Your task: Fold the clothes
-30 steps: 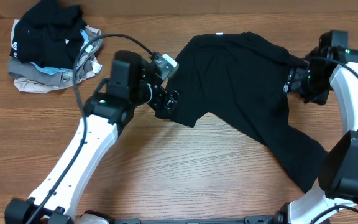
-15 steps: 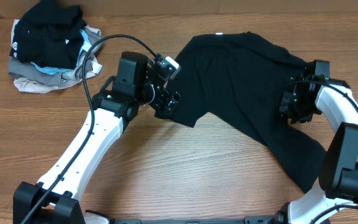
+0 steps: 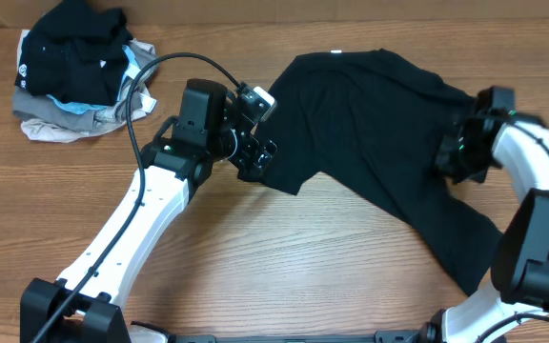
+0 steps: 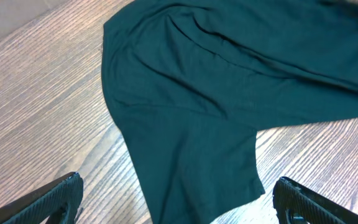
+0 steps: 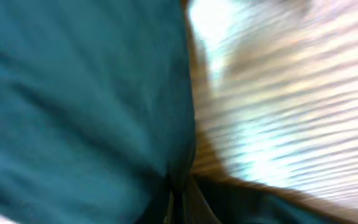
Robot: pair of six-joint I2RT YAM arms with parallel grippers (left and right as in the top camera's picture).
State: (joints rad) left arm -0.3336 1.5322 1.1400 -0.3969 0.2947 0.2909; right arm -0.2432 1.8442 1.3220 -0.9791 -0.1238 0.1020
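Both at T-shirt (image 3: pixel 370 124) edges: L end effector (image 4: pixel 178 186) released above hem, R end effector (image 3: pixel 454 152) pinching fabric.

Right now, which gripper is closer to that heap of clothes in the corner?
Left. The left gripper hangs open over the black T-shirt, at its edge toward the clothes heap; the right gripper is shut on the shirt's opposite edge.

My left arm (image 3: pixel 132 224) and right arm (image 3: pixel 532 157): white shells between black joints. A black cable (image 3: pixel 184 55) loops above my left arm. My left fingers (image 4: pixel 55 198) are black, with ridged edges.
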